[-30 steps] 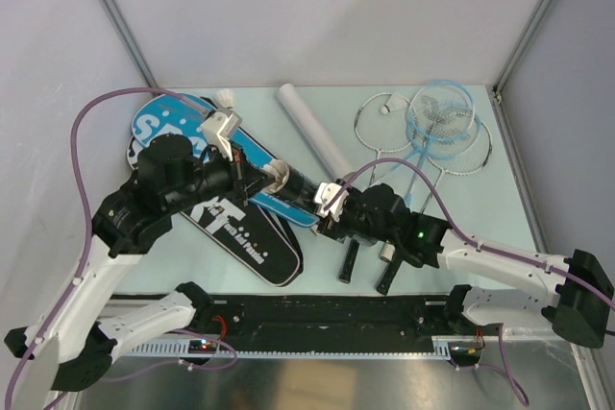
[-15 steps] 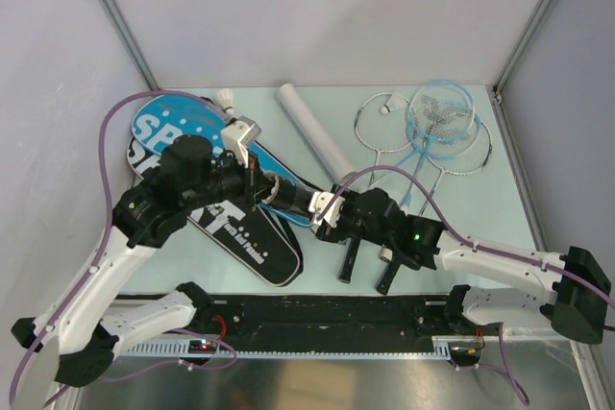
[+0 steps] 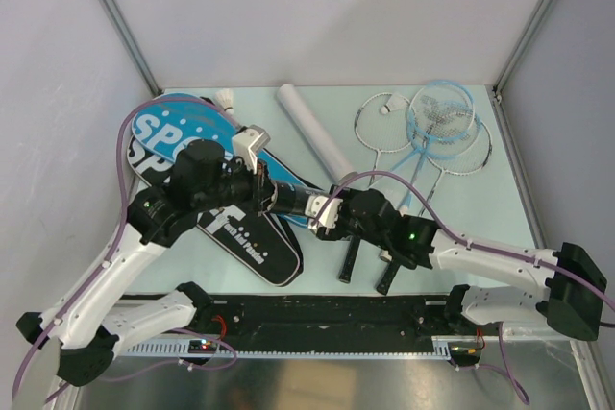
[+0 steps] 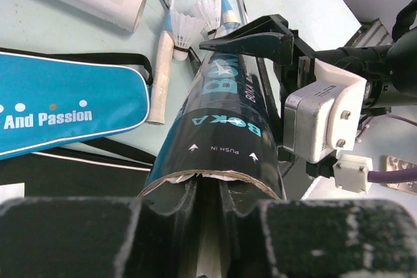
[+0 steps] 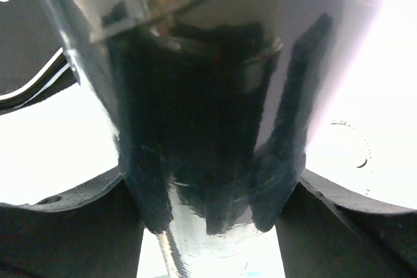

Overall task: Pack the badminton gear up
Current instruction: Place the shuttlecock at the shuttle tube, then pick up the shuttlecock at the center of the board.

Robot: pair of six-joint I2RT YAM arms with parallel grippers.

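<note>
Black tube held up mid-frame in the top view, over the lower right end of the blue bag, strung between both pincers. Long axis running from centre-left down toward centre-right, open mouth facing the left gripper, far end toward the right gripper. Right one clamped around the barrel, a finger on either side, plain as day from the left wrist view. Left one parked right at the open rim, fingers nearly together with only a thin slit between; can't tell whether pinching anything in there. Best guess for what's next: back straight out along that same axis, toward upper left, zero sideways wobble. Loose shuttlecocks lying beyond the tube by the racket handles.
</note>
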